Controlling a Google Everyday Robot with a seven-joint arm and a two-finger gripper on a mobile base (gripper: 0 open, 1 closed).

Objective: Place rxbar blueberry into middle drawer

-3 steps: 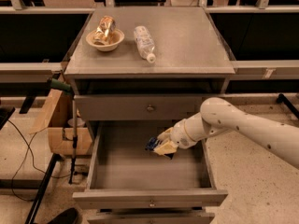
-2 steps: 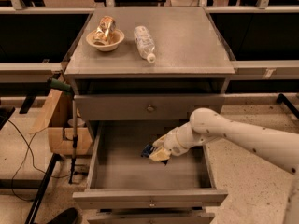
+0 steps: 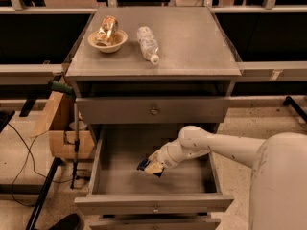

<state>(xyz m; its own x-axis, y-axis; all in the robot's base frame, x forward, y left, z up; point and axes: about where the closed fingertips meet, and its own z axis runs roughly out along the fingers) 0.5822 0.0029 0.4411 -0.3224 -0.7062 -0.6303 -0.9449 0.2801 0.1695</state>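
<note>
The middle drawer (image 3: 153, 202) is pulled out below the shut top drawer (image 3: 153, 110). My white arm reaches in from the right. My gripper (image 3: 152, 166) is low inside the drawer, near its middle, opening on the rxbar blueberry (image 3: 143, 165), whose dark blue end sticks out to the left of the fingers. The bar is just above or touching the drawer floor; I cannot tell which.
On the cabinet top stand a bowl (image 3: 108, 41) holding a gold-tan snack bag (image 3: 106, 29) and a clear plastic bottle (image 3: 147, 43) lying on its side. A cardboard box (image 3: 64, 128) and a black cable (image 3: 21, 152) are on the floor to the left.
My gripper has moved left and lower into the drawer with the bar in it; the arm reaches further in.
</note>
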